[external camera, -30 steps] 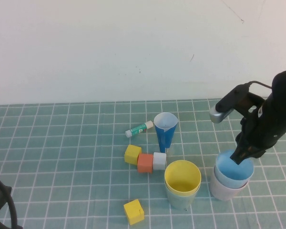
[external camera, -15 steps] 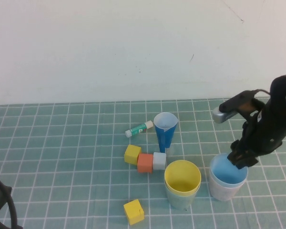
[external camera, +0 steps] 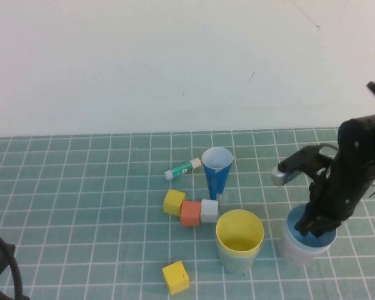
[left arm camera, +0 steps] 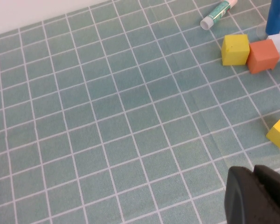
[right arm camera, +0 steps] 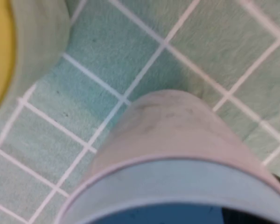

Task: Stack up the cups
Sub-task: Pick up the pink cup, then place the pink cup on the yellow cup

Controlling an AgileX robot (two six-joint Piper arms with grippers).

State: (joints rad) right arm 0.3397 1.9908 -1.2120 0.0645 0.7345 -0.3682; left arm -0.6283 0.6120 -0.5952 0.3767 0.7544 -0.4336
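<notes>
The right gripper [external camera: 312, 226], its grip state not discernible, sits in the light blue cup [external camera: 299, 223] nested upright in the pink cup [external camera: 294, 247] near the worktop's front-right corner, the yellow-in-green pair [external camera: 239, 232] just beside it toward the left edge, while the left gripper [left arm camera: 256, 196] hangs at the front-left corner.

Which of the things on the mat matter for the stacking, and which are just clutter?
Job: yellow cup nested in green cup; light blue cup nested in pink cup, right gripper at its rim.

Clutter: dark blue cone cup, glue stick, coloured blocks, lone yellow block. Left gripper high, parked.
</notes>
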